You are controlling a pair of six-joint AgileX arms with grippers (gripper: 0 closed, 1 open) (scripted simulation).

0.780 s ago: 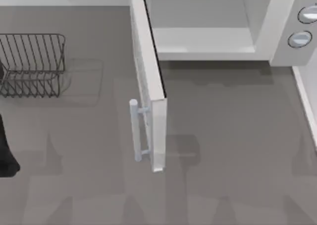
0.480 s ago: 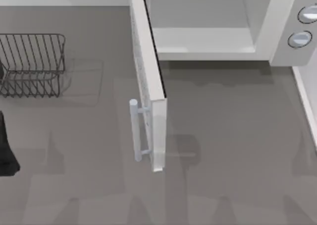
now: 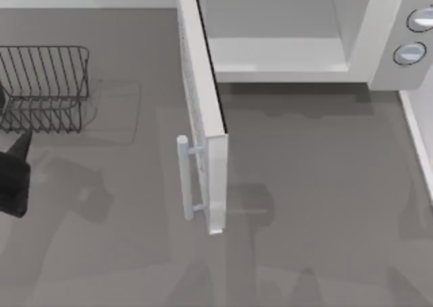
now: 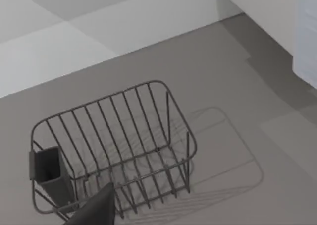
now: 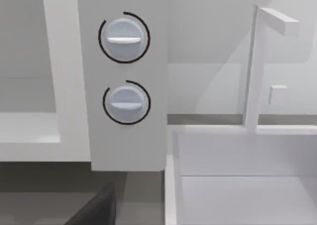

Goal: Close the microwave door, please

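The microwave (image 3: 382, 36) stands at the back of the table with its pale cavity (image 3: 277, 46) exposed. The microwave door (image 3: 201, 97) is swung wide open and juts toward the table's front, with its pale bar handle (image 3: 183, 178) on its left face. My left gripper (image 3: 15, 177) is a dark shape at the table's left edge, well left of the handle and just in front of the wire rack. The left wrist view catches an edge of the door (image 4: 305, 34). The right wrist view faces the microwave's side panel (image 5: 126, 145) and two round knobs (image 5: 124, 36), with a dark part of my right gripper (image 5: 94, 210) low in the picture.
A dark wire rack (image 3: 44, 87) sits at the back left, with a small dark holder on its side (image 4: 47, 168). A white basin with a thin white tap (image 5: 252, 76) stands to the right of the microwave. Bare grey tabletop lies between the rack and the door.
My left gripper has moved farther back and slightly right along the table's left edge, and its shadow has shifted right. The door has not moved.
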